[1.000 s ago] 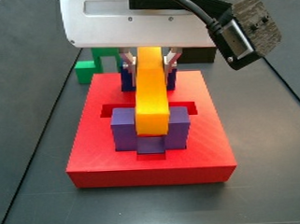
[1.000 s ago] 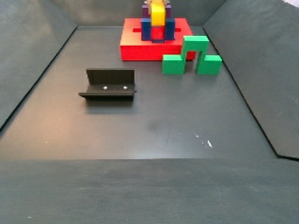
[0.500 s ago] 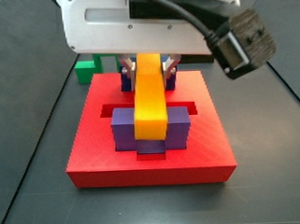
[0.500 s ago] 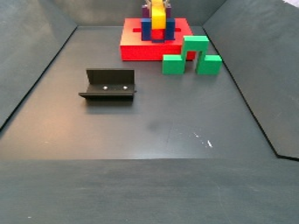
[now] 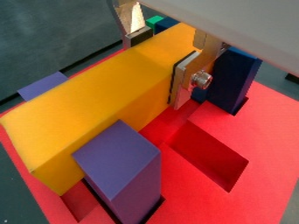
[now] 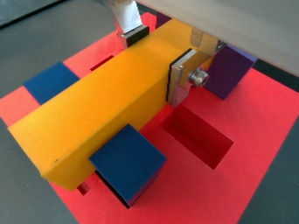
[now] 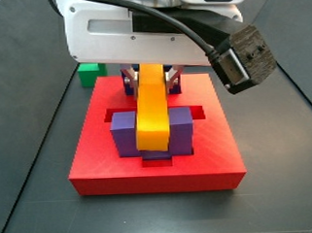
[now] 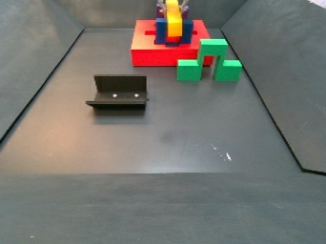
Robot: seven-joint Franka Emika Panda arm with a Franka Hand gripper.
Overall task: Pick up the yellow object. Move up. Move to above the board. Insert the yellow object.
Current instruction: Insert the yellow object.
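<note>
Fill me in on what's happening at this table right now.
The gripper is shut on the yellow object and holds it over the red board at the far end of the table. The bar lies lengthwise between the purple posts and the blue posts, above the slot between them. A silver finger presses its side. Green blocks sit beside the board, and the fixture stands apart on the floor.

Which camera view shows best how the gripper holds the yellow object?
A wrist view: the gripper has silver fingers on both sides of the yellow object, above the board. Both wrist views show this. One side view shows the fingers below the arm; in the other everything is too small.
</note>
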